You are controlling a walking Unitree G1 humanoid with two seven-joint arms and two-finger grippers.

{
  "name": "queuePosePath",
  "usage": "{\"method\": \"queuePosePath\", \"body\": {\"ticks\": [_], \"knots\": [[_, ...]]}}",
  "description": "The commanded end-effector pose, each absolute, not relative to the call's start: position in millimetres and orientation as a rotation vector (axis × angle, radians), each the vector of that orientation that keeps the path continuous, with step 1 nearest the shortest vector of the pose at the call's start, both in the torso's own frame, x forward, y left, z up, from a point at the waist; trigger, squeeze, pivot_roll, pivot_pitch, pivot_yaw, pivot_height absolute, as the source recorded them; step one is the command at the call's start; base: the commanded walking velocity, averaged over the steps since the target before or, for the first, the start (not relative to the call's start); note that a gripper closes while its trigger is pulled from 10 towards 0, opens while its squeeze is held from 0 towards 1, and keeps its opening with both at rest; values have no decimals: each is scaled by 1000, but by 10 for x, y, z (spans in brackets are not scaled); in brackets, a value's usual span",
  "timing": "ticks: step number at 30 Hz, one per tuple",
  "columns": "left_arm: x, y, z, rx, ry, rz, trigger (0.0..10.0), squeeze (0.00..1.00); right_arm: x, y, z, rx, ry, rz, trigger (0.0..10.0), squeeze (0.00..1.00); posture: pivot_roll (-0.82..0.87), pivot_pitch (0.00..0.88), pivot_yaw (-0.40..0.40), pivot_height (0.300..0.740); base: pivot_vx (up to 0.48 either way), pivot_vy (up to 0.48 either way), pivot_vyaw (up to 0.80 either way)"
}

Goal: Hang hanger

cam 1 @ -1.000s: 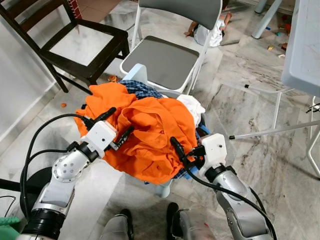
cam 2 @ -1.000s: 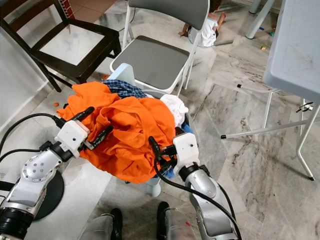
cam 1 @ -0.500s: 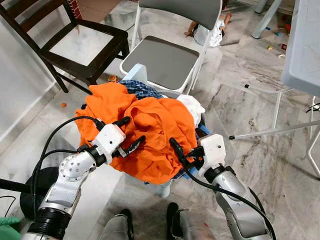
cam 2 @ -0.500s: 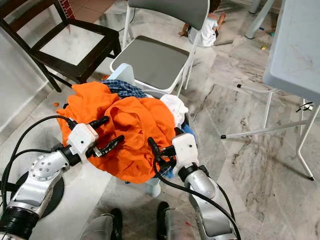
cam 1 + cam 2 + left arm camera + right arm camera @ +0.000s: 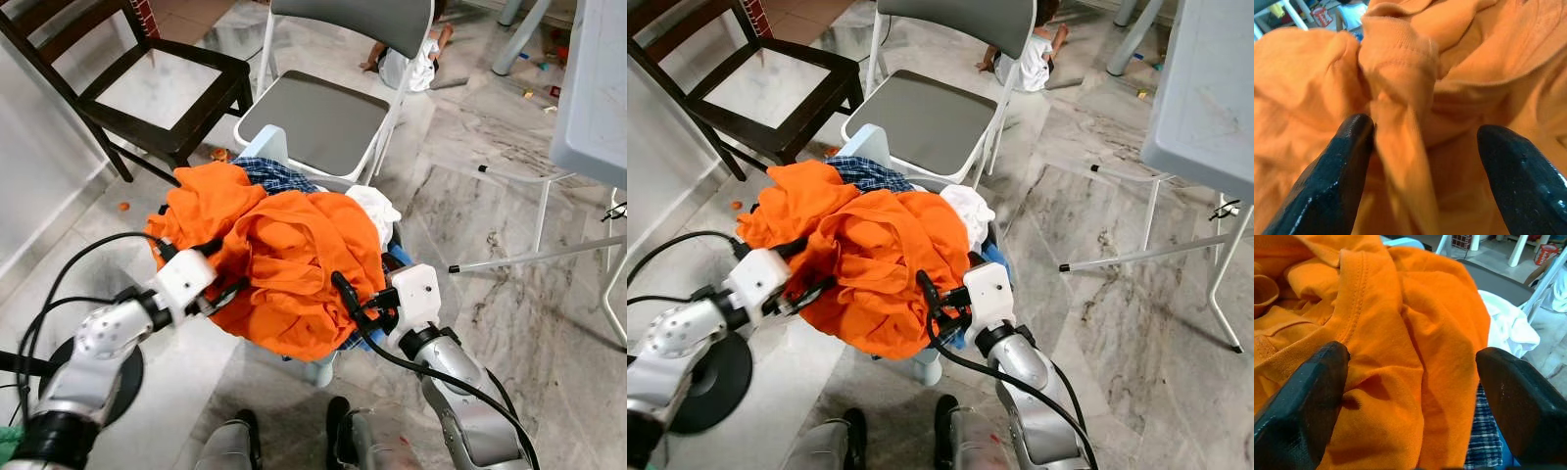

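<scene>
A crumpled bright-orange cotton garment lies heaped over a light-blue plastic basket, its long axis running from the robot's far left down toward the near right, with a ribbed collar fold bunched upward; no hanger can be made out in the pile. The left pincer, its two black fingers spread apart, presses into the garment's left edge, one finger touching the collar fold and orange cloth lying between the two. The right pincer, fingers likewise wide apart, rests against the garment's near right edge, gripping nothing. A blue-checked cloth and a white cloth lie beneath the orange heap. A grey-seated white folding chair stands just behind the basket, and a dark wooden chair stands to its left on the marble floor.
</scene>
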State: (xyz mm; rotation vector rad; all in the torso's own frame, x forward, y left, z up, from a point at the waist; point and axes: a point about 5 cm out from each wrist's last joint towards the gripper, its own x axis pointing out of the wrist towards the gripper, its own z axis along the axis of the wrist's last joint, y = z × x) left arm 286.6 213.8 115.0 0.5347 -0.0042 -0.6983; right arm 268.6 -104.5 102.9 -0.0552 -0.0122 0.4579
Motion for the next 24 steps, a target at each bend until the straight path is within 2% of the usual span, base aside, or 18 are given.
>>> {"method": "queuePosePath", "body": {"ticks": [1, 7, 14, 24], "knots": [[2813, 2140, 1185, 528, -22, -729, 10000, 0, 2664, -1038, 981, -59, 4, 466, 10000, 0, 52, 300, -40, 740, 0, 0, 0], [2831, 2196, 1255, 504, -40, -720, 10000, 0, 2674, -1010, 976, -58, 5, 476, 10000, 0, 65, 303, -42, 740, 0, 0, 0], [2959, 2336, 1332, 586, -36, -697, 10000, 0, 2666, -1013, 969, -56, 4, 471, 10000, 0, 58, 302, -37, 740, 0, 0, 0], [3159, 2260, 1371, 610, -41, -731, 10000, 0, 2665, -1027, 981, -58, 0, 462, 10000, 0, 41, 300, -33, 740, 0, 0, 0]]}}
